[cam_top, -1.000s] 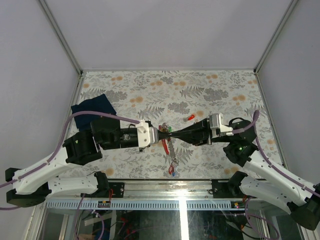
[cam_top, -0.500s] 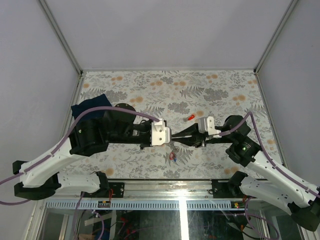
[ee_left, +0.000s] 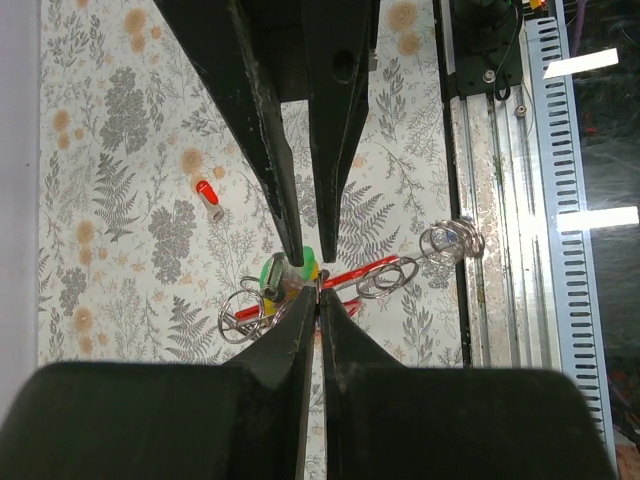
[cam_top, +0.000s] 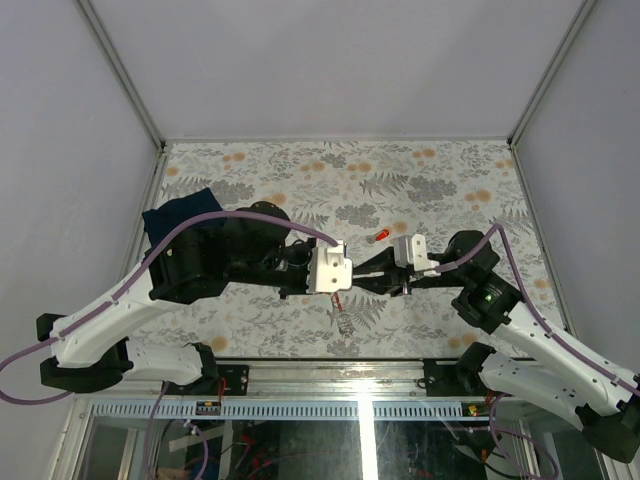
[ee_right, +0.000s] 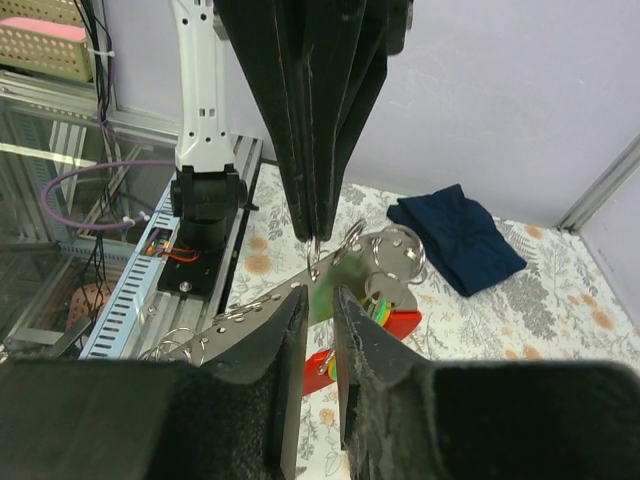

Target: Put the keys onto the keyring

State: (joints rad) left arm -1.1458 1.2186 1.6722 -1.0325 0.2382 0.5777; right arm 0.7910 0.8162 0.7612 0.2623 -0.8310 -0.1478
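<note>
Left end effector [ee_left: 319, 293] tight on keyring [ee_left: 352, 278]

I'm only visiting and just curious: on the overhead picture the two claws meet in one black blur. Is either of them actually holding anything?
Observer: Yes. The right wrist camera shows the left gripper shut on the thin metal ring of the keyring.
Visitor: And the other claw?
Observer: In that same camera the right gripper stands open, with a visible gap between its two sides.
</note>
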